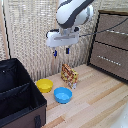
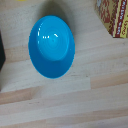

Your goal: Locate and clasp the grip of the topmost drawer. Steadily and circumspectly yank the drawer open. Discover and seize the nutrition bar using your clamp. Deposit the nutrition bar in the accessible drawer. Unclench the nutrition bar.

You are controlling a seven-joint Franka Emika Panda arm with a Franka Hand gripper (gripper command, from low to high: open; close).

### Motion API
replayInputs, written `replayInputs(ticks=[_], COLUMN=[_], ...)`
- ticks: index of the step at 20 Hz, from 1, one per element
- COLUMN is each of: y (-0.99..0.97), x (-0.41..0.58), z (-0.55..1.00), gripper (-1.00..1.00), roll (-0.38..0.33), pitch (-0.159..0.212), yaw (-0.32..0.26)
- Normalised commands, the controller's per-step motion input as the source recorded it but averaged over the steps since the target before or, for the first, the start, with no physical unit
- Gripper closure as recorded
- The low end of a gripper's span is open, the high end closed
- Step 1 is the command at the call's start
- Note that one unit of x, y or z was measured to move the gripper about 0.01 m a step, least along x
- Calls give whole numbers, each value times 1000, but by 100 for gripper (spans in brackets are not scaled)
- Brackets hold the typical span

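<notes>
My gripper hangs open and empty in mid-air, its two bluish-tipped fingers apart, above and a little to the exterior view's left of the nutrition bar. The bar is a yellow-orange packet with red-brown pattern, standing upright on the wooden floor. Its edge shows in the wrist view. The dark brown dresser stands at the exterior view's right. Its topmost drawer looks shut, well away from the gripper. My fingers do not show in the wrist view.
A blue bowl lies in front of the bar and shows in the upper middle of the wrist view. A yellow bowl sits beside it. A black fabric bin stands at the exterior view's left. A woven blind hangs behind.
</notes>
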Motion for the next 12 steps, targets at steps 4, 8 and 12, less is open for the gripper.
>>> replayInputs(ticks=[4,8,12], y=[91,13,10], x=[79,117,114], z=[195,202,198], gripper=[-100,-100,-100], roll=[-325,-351,-351], pitch=[0,0,0], yaw=[103,104,106])
